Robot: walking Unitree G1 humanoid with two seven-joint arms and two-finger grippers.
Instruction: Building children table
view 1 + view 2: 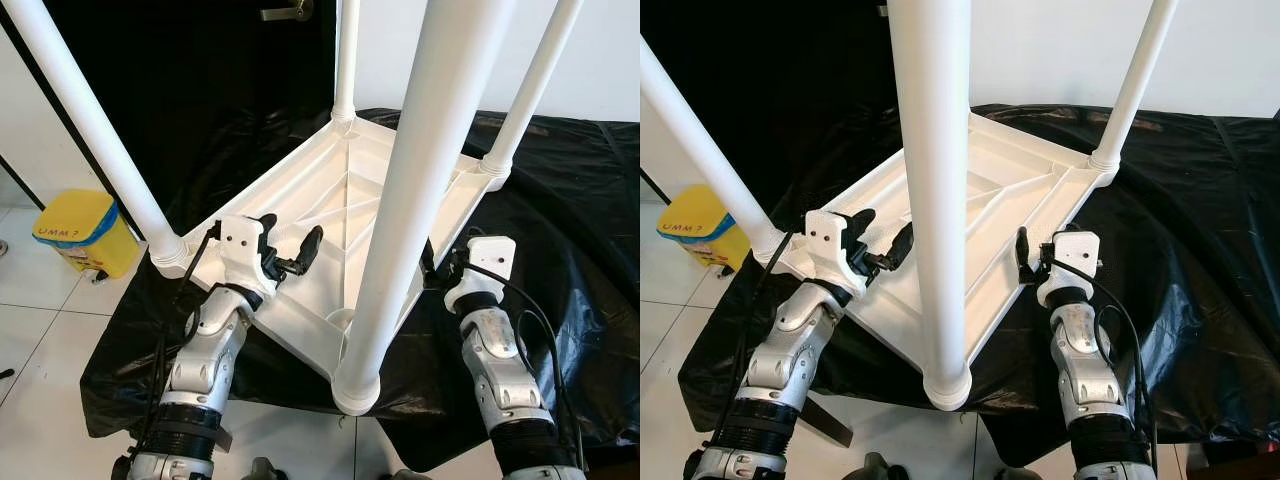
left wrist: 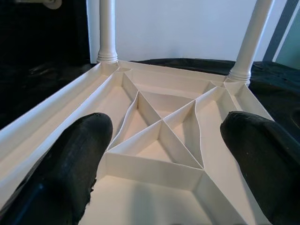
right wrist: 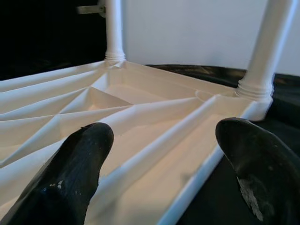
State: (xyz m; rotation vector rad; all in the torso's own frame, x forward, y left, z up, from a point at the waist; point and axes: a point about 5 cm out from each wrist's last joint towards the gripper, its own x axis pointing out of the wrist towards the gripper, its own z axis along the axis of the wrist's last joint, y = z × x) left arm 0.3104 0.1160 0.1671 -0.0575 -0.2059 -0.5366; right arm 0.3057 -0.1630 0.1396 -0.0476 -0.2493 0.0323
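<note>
A white plastic children's table lies upside down on a black sheet, its ribbed underside facing up. Four white legs stand up from its corners: the near leg, the left leg, the far leg and the right leg. My left gripper hovers open over the table's near-left edge, with the ribs between its fingers. At the near-right edge my right gripper is open, its fingers straddling the rim and holding nothing.
A yellow bin stands on the white tiled floor to the left. The black sheet hangs over a low support and reaches the wall behind. A dark door with a handle is at the back.
</note>
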